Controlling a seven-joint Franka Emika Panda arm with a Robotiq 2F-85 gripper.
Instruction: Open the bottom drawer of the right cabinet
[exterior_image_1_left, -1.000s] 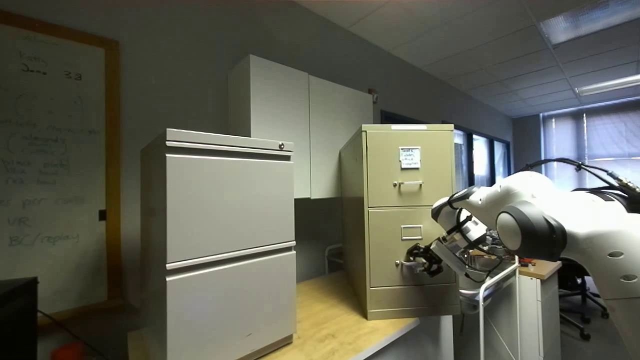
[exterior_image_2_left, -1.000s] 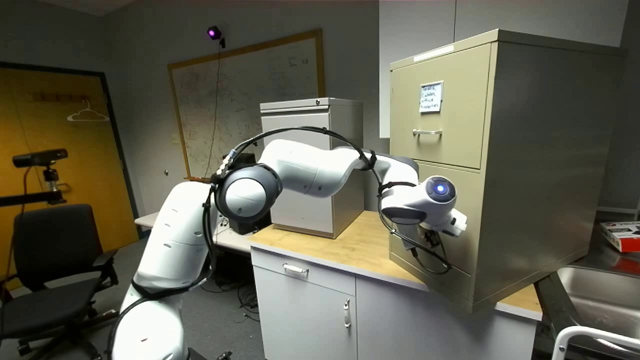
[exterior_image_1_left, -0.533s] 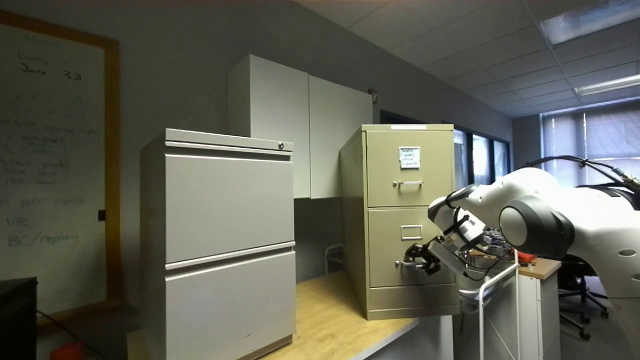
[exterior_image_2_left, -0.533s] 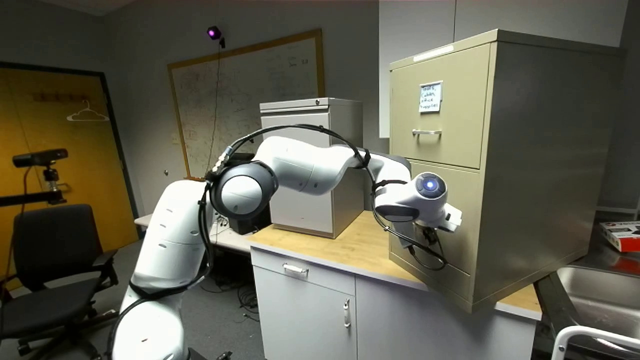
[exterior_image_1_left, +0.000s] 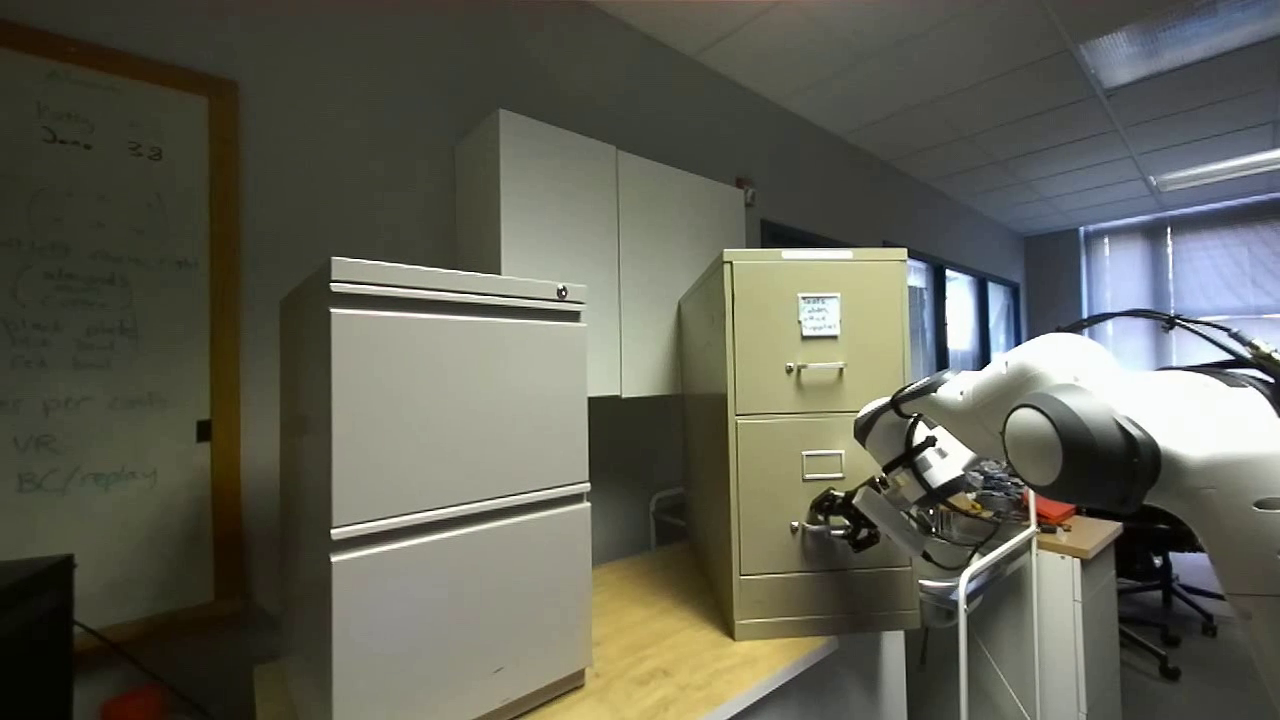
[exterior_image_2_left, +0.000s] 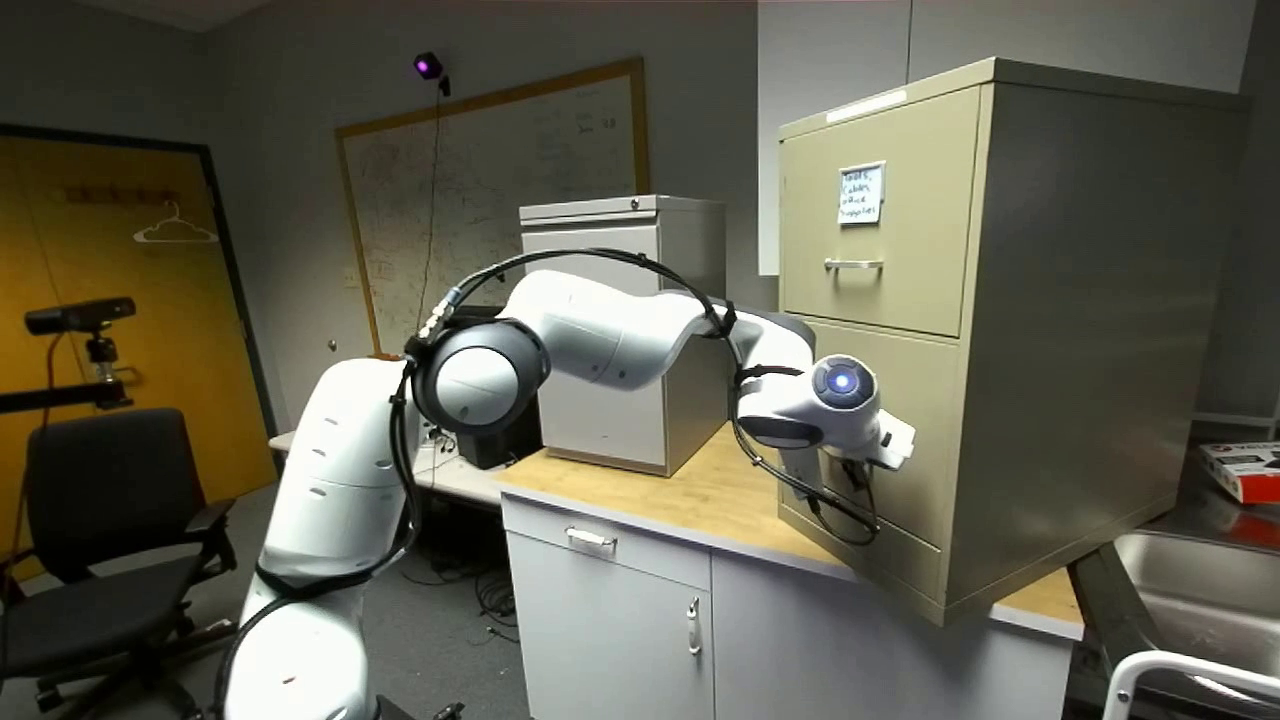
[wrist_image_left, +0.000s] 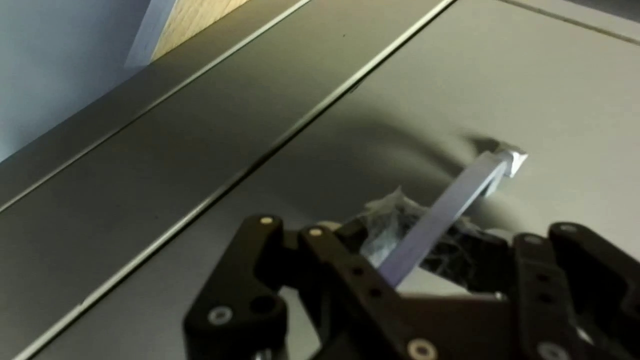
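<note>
The right cabinet is tall and tan (exterior_image_1_left: 708, 440); it also shows in another exterior view (exterior_image_2_left: 1090, 330). Its bottom drawer (exterior_image_1_left: 770, 470) has a small label holder and a metal handle (exterior_image_1_left: 812, 528). The drawer front looks flush with the cabinet. My gripper (exterior_image_1_left: 842, 522) is at the handle. In the wrist view the handle (wrist_image_left: 445, 210) runs slantwise between the taped fingertips of my gripper (wrist_image_left: 417, 237), which look closed onto both its sides. The drawer front (wrist_image_left: 565, 100) lies just behind. The handle's near end is hidden by a finger. My hand hides the handle in an exterior view (exterior_image_2_left: 830, 440).
A pale grey two-drawer cabinet (exterior_image_1_left: 460, 410) stands on the wooden counter (exterior_image_1_left: 650, 620). A white wall cupboard (exterior_image_1_left: 680, 270) hangs behind. A white cart rail (exterior_image_1_left: 965, 630) stands beside the tan cabinet. A sink (exterior_image_2_left: 1210, 580) and a black chair (exterior_image_2_left: 120, 560) are farther off.
The arm and wrist have drawn back a little from the cabinet and the hand's angle has shifted slightly. The fingers stay at the handle. The drawer shows no visible movement.
</note>
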